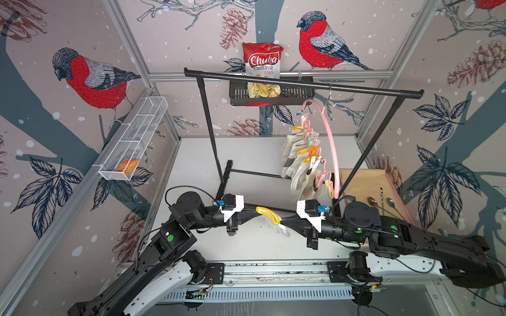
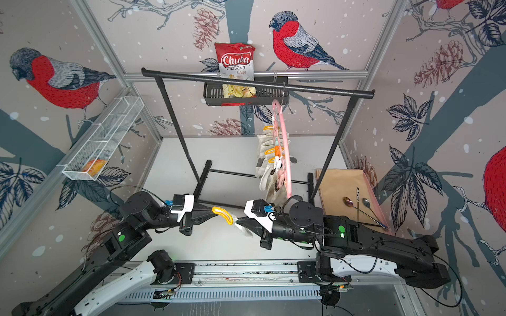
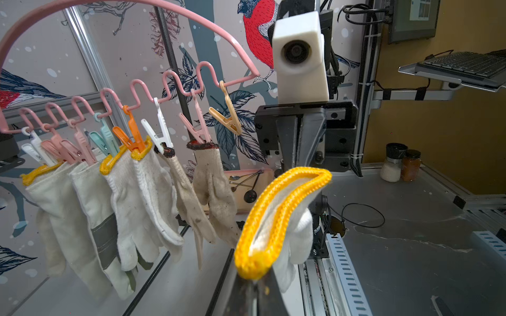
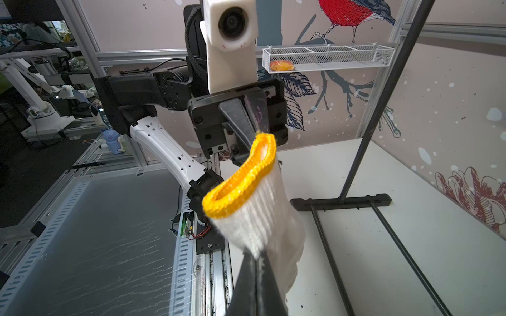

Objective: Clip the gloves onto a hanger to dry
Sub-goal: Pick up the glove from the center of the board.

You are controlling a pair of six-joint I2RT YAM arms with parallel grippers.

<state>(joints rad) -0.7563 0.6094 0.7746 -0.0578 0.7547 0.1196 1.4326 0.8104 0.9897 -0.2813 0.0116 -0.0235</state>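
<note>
A white knitted glove [image 1: 267, 214] [image 2: 223, 215] with a yellow cuff hangs in the air between my two grippers, in front of the rack. My left gripper [image 1: 256, 210] [image 3: 256, 279] is shut on one end of the yellow cuff [image 3: 276, 216]. My right gripper [image 1: 282, 223] [image 4: 256, 255] is shut on the white knit just below the cuff [image 4: 246, 197]. The cuff opening gapes between them. Behind and above, the pink hanger [image 1: 330, 136] [image 3: 241, 78] hangs from the rack bar. Several gloves [image 1: 298, 158] [image 3: 137, 191] are pegged along it. A beige peg [image 3: 228, 117] at its near end holds nothing.
The black garment rack [image 1: 301, 83] spans the table, its base bars [image 4: 339, 202] lying on the white surface. A black basket with a chips bag [image 1: 262, 63] hangs on the back wall. A white mesh basket [image 1: 134, 142] hangs left. A tan board with spoons [image 1: 367, 188] lies right.
</note>
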